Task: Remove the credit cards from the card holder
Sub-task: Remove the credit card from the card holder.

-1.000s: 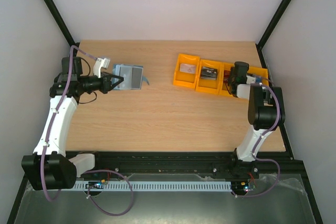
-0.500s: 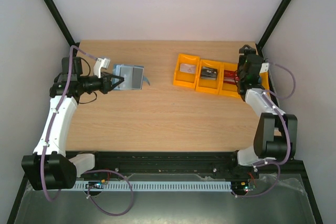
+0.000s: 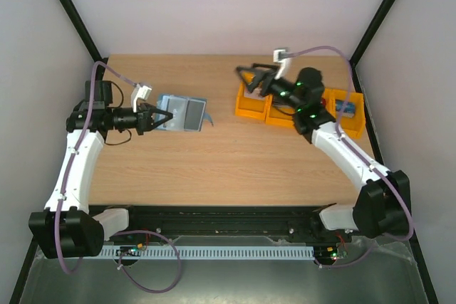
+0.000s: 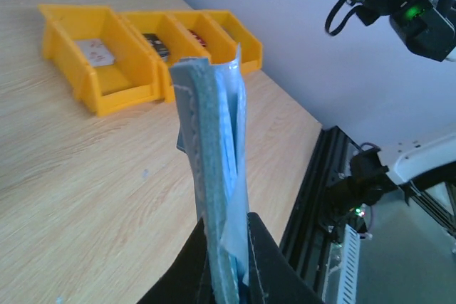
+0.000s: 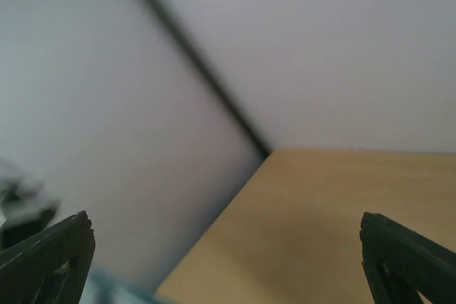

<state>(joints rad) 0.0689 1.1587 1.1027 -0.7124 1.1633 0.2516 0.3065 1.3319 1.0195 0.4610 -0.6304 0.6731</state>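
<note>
Overhead, card holder [image 3: 184, 114]: it is found over the left part of the tabletop [image 3: 214, 165], at the tips of the left hand [image 3: 162, 117]; whether it touches the wood cannot be told.
Overhead, right hand [image 3: 246, 80]: it is spread wide and empty, raised over the row of orange bins [image 3: 251, 109], well apart from the card holder.
Left wrist, grip: the left hand is pressed together on one edge of the card holder, which is seen edge-on.
Left wrist, handling: the card holder is judged soft and light, so it may fold or twist when pulled. A card is judged stiff, thin and slippery, and is best pinched at its free edge. Whether any card is left in the pale pockets cannot be told.
Left wrist, surroundings: a grey card [image 4: 95, 50], a black card [image 4: 158, 42] and a red card [image 4: 196, 35] are laid in separate bins. Nothing is seen between the bins and the card holder.
Right wrist, hand: the two fingers are seen far apart with nothing between them. The wall and bare tabletop are shown, with a blurred grey and pale blue shape at the lower left.
</note>
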